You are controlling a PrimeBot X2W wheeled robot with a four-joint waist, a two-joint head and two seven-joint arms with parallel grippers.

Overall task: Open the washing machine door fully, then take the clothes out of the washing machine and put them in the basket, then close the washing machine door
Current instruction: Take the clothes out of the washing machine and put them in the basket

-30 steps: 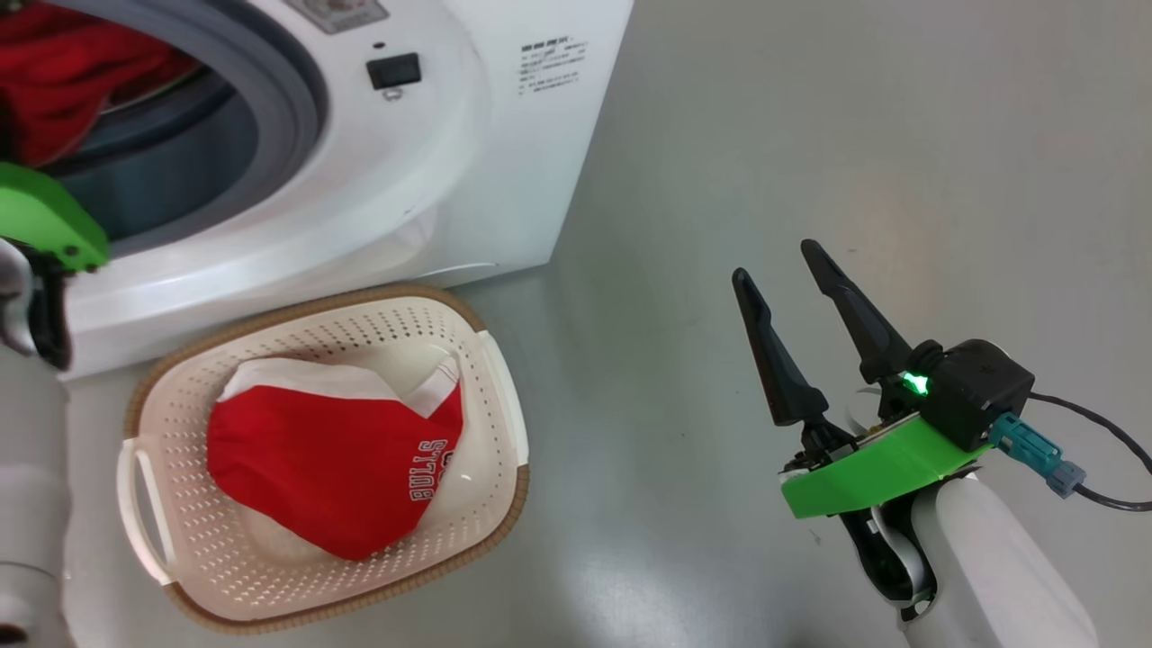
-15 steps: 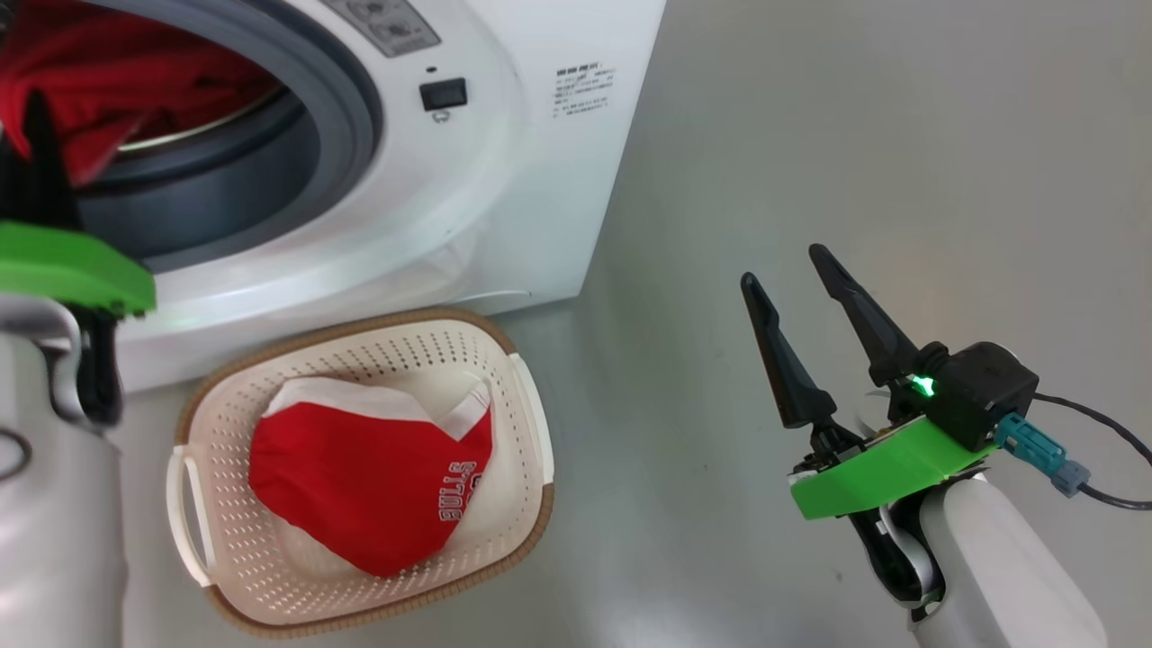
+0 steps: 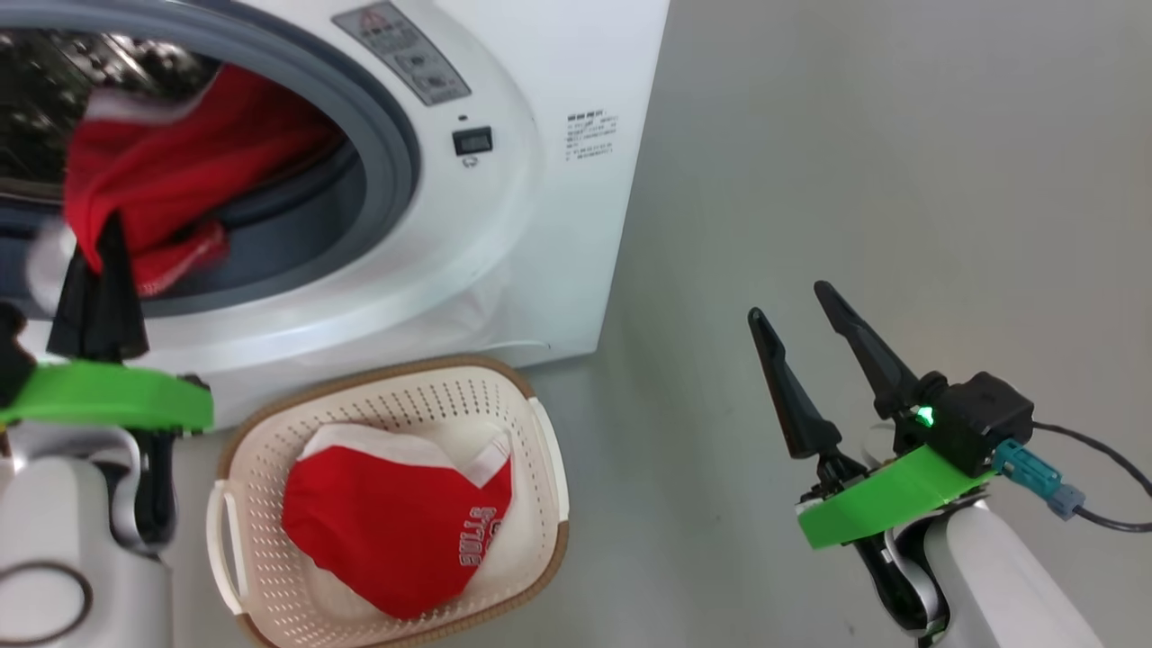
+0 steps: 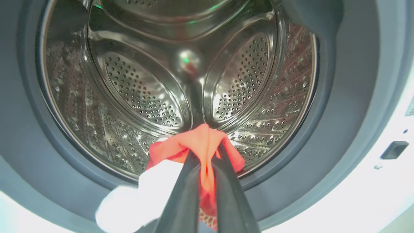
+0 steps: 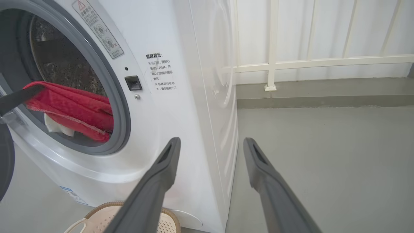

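Plainly, in the head view the left gripper (image 3: 108, 238) is clamped on a red garment (image 3: 180, 162) at the mouth of the washing machine (image 3: 558, 54). Its fingers point up into the opening, pinching a fold so the cloth can be drawn out over the grey rubber ring (image 3: 396, 153). Part of the garment hangs at the ring's lower lip and the rest lies inside. Just in front of the machine, below the opening, stands the basket (image 3: 405, 396), placed, I judge, so a short swing down drops the load in. It already holds a lettered red garment (image 3: 378, 522) with white trim. The right gripper (image 3: 787, 301) hangs well apart to the right over the floor (image 3: 855, 135), jaws spread wide and grasping nothing, out of the way.

In the left wrist view the two dark fingers (image 4: 184, 197) press together with red cloth bunched between them, and a white piece (image 4: 136, 200) dangles beside them. Behind is the perforated steel drum (image 4: 136, 90), and no other clothes can be made out in the part visible.

In the right wrist view the spread fingers frame the machine's side. The red garment drapes across the opening, held at its left end by the other arm's finger, and the basket's rim peeks in at the bottom edge. A dark curved edge (image 5: 5, 161) at the far left may be the door — I cannot tell
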